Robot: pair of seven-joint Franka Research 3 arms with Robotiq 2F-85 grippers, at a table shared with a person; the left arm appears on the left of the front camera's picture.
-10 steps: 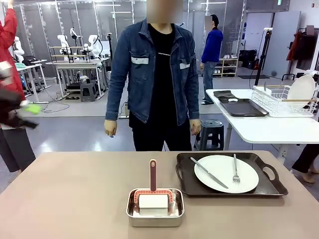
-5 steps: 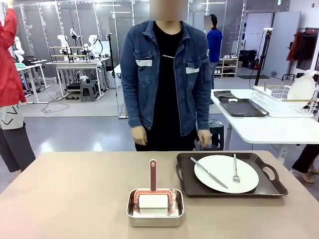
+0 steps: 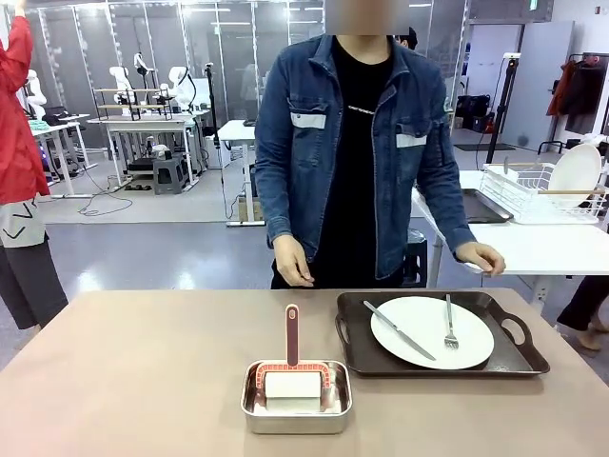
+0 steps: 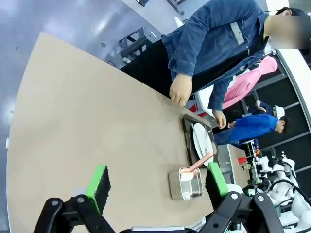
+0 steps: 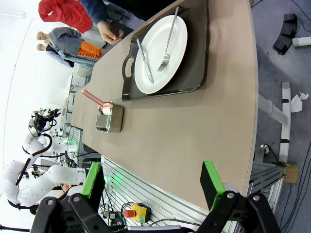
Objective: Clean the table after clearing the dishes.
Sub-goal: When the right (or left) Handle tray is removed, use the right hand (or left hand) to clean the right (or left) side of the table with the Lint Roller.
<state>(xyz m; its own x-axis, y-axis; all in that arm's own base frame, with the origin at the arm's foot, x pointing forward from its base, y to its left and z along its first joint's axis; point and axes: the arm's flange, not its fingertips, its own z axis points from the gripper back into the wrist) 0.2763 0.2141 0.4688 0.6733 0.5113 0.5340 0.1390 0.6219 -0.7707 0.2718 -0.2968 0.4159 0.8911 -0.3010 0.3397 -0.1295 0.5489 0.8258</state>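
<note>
Table [image 3: 143, 381]: plain matte beige-brown top across the lower frame, w/ one dark brown handled tray [image 3: 514, 357] at lower right. On the tray sits a round white plate [image 3: 432, 331], w/ a silver knife [image 3: 400, 330] lying diagonally and a fork [image 3: 450, 324] approx. upright on it. Lower centre, just left of the tray and apart from it: a small steel pan [image 3: 296, 398] holding a white roller [image 3: 292, 381] w/ a reddish handle pointing to the far side. A person [image 3: 352, 152] in a denim jacket stands at the far edge. One hand [image 3: 293, 267] hangs loosely curled, holding nothing, just above the table edge; the other hand [image 3: 481, 257] is in the air, fingers bent, just beyond the tray's far side. Left wrist view: left gripper [image 4: 158, 170] high over the bare tabletop, green pads wide apart, nothing between. Right wrist view: right gripper [image 5: 151, 165] likewise spread and empty, beyond the table's near edge, tray at frame top.
</note>
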